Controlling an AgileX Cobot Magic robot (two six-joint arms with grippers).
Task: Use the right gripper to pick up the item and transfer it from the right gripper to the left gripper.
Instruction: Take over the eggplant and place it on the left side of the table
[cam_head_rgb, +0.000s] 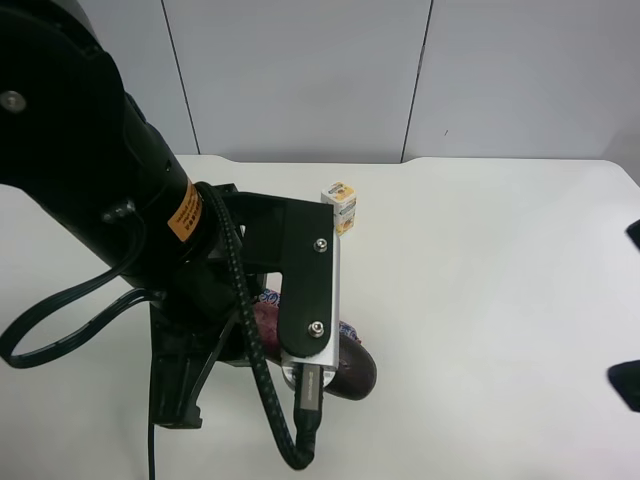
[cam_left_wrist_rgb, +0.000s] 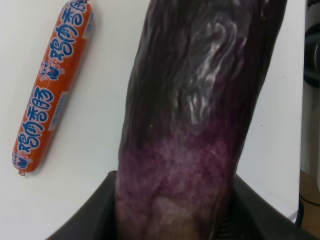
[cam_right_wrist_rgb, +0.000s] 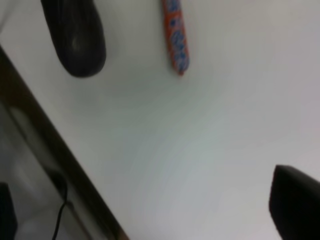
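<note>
Eggplant was clamped by its mauve neck in the left gripper, lower centre of the high view, right gripper spread empty at right edge; I judged it firm, slick-skinned, weighty, best held mid-body.

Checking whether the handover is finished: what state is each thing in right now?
Eggplant: clamped at its paler end in the left jaws.
Left gripper: shut on the eggplant.
Right gripper: jaws open, empty.
Sausage: lying flat on the table, untouched.
Carton: standing upright on the table.
</note>
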